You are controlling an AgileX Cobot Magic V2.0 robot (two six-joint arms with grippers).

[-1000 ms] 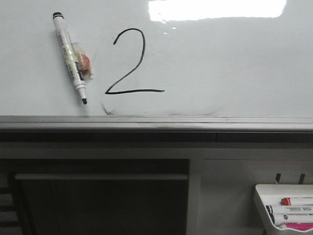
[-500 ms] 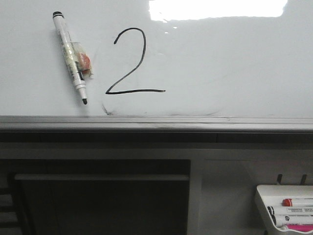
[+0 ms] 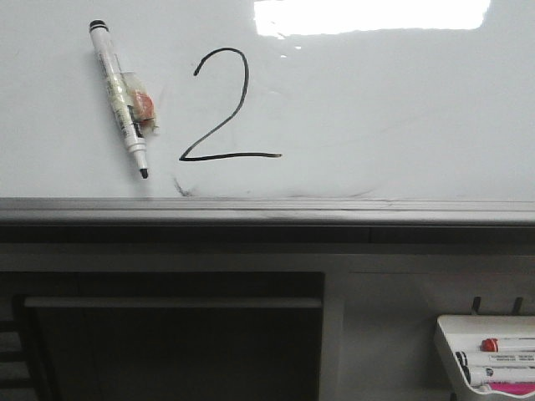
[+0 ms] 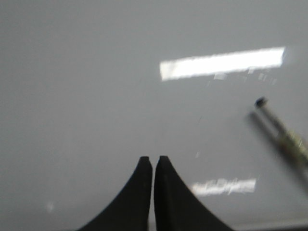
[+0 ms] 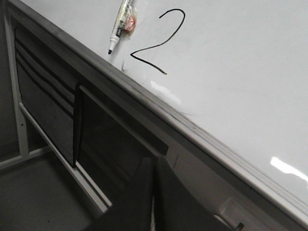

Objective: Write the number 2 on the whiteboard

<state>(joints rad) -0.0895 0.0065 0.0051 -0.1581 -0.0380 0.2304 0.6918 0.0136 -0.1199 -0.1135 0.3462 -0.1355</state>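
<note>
A black hand-drawn number 2 stands on the glossy whiteboard; it also shows in the right wrist view. A white marker with a black tip lies on the board left of the digit, uncapped, tip toward the rail. It shows in the right wrist view and blurred in the left wrist view. My left gripper is shut and empty over bare board. My right gripper is shut and empty, below the board's grey rail.
A white tray with several markers hangs at the lower right under the board. Dark frame panels sit below the grey rail. Bright light glare lies across the board's top. A faint smudge marks the board near the rail.
</note>
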